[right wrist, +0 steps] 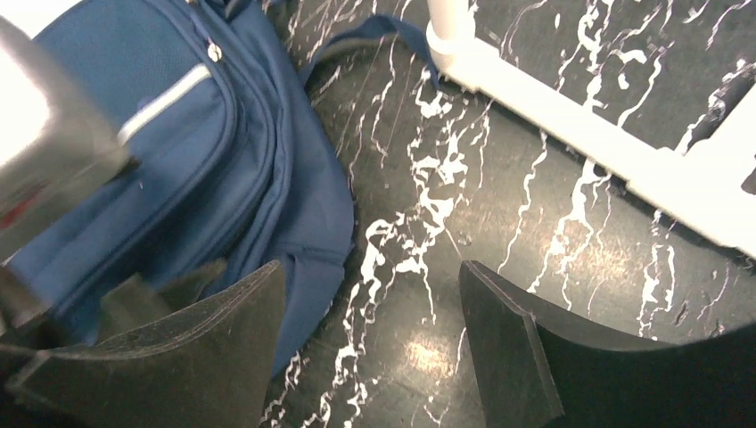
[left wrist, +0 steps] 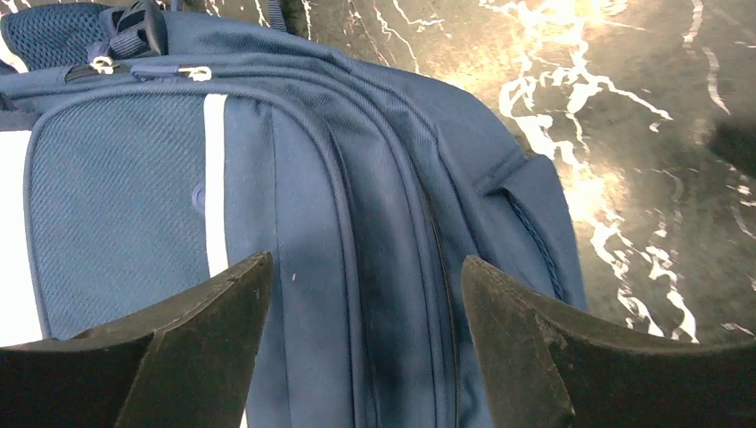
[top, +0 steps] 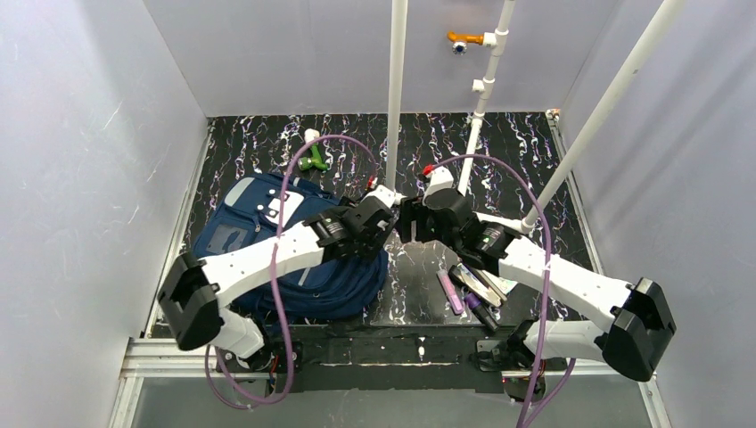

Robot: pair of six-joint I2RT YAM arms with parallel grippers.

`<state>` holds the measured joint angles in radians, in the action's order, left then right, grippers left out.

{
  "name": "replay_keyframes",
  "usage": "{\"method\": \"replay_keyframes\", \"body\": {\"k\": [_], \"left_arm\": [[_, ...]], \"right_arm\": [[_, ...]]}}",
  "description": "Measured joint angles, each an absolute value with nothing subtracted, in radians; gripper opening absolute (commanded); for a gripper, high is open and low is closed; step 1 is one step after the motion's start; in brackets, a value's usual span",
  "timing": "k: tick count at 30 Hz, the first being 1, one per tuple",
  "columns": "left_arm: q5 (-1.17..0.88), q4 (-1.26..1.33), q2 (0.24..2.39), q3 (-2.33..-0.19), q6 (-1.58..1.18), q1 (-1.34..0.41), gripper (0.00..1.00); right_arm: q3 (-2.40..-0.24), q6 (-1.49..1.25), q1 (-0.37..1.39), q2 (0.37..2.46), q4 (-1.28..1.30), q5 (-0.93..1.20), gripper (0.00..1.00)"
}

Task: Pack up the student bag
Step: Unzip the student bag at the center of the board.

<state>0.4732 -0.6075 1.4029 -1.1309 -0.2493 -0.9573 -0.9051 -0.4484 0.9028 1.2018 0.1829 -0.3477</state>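
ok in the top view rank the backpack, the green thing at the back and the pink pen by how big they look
1. student bag: by far the largest.
2. green thing and pink pen: both are small and look about alike in this view, so I won't rank one over the other.

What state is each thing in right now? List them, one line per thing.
student bag: lying flat on the table, front up, visible zips look closed.
left gripper: open, empty, above the bag.
right gripper: open, empty, above bare table beside the bag.
purple pen: lying on the table, outside the bag.
green item: lying on the table beyond the bag.
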Motion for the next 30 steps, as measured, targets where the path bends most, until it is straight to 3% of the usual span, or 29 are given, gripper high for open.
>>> {"method": "replay_keyframes", "body": {"k": [4,7,12,16,18,20,30], "left_arm": [[0.530,-0.569,1.498,-1.136,-0.212,-0.951,0.61],[0.563,-0.546,1.514,-1.130,-0.208,-0.950,0.57],[0.556,-0.503,1.469,-1.100,-0.207,-0.948,0.74],[0.476,-0.492,1.383,-1.098,-0.226,-0.933,0.80],[0.438,-0.490,1.330,-1.103,-0.243,-0.920,0.76],[0.419,-0.483,1.303,-1.110,-0.252,-0.904,0.66],[0.414,-0.471,1.428,-1.122,-0.187,-0.862,0.54]], "right_arm": [[-0.850,-0.440,0.854,1.169,0.181,-0.256,0.80],[-0.813,-0.438,0.820,1.150,0.178,-0.205,0.80],[-0.788,-0.433,0.771,1.143,0.178,-0.144,0.80],[-0.788,-0.421,0.760,1.143,0.173,-0.115,0.80],[-0.788,-0.417,0.759,1.143,0.169,-0.101,0.80],[-0.788,-0.416,0.759,1.144,0.161,-0.089,0.80],[-0.788,-0.415,0.756,1.148,0.154,-0.063,0.81]]}}
